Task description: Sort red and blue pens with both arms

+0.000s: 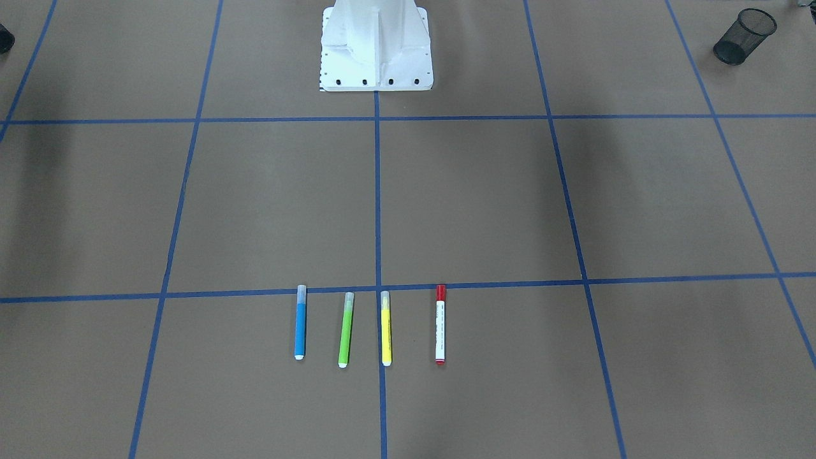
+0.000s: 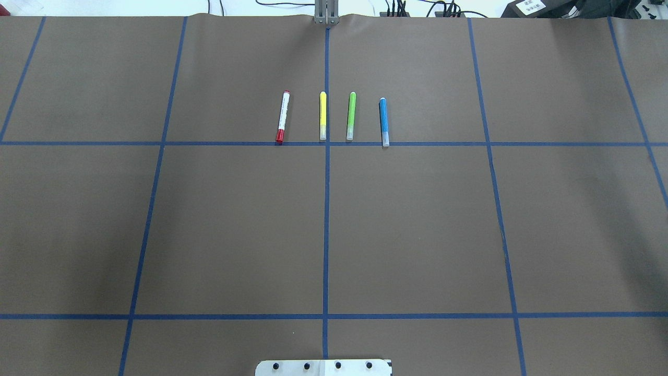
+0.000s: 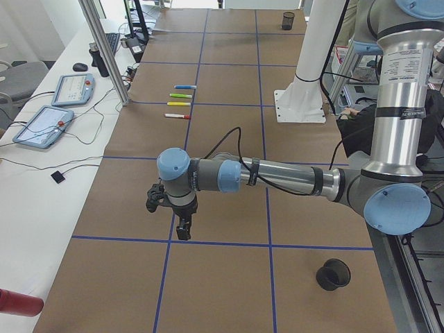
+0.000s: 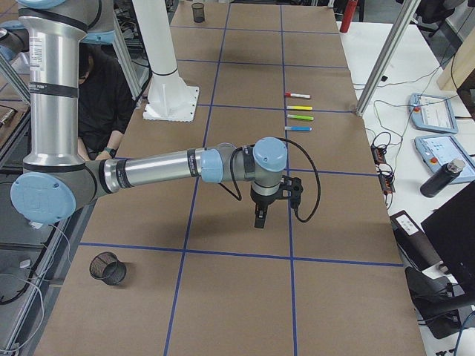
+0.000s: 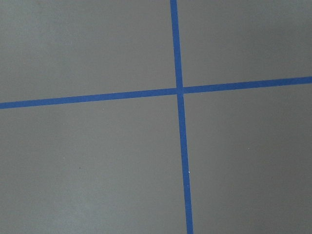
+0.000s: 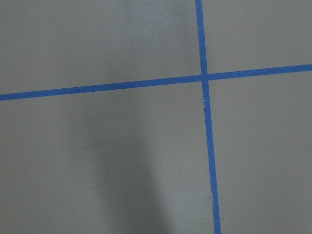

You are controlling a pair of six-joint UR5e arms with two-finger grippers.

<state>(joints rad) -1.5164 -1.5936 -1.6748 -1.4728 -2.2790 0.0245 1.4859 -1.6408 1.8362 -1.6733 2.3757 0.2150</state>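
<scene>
Flat on the table [image 2: 235, 235]: red pen [image 2: 282, 117] nearer the left claw [image 3: 183, 230], blue pen [image 2: 383, 121] nearer the right claw [image 4: 259, 216], long axes pointing away from the robot base [image 2: 323, 367] (caps nearest it). Claws far off; apart or together, cannot tell.

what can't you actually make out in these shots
- left hand: shows only in the exterior left view, small.
- right hand: likewise, only in the exterior right view.
- red pen: barrel print too small to read in the overhead view.
- dark object: cut off by the front-facing view's left edge.
</scene>
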